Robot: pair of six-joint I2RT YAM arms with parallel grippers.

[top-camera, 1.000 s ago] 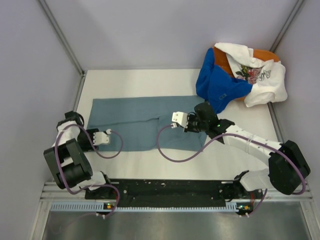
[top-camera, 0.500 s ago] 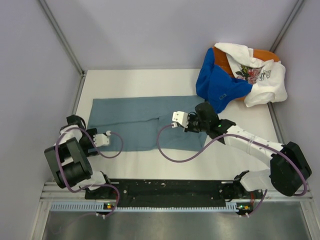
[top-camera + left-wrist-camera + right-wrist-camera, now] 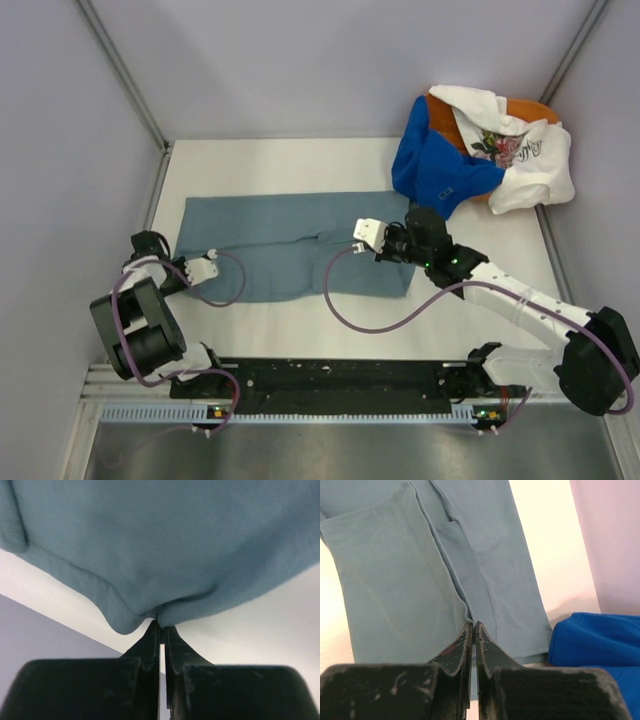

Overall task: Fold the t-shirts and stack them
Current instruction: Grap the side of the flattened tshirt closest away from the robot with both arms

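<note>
The left claw (image 3: 161, 622) is clenched on the near hem of the slate-blue t-shirt (image 3: 280, 240), the cloth puckering where the tips pinch it, close to the left edge of the worktop (image 3: 300, 160). The right claw (image 3: 472, 625) is clamped tight too, its tips nipping a seam ridge of the same shirt near its right end. The shirt lies spread in a long band across the middle of the worktop. At the far right corner the royal blue t-shirt (image 3: 435, 170), the white floral t-shirt (image 3: 515, 150) and the orange t-shirt (image 3: 443, 122) sit heaped together, orange lowest.
</note>
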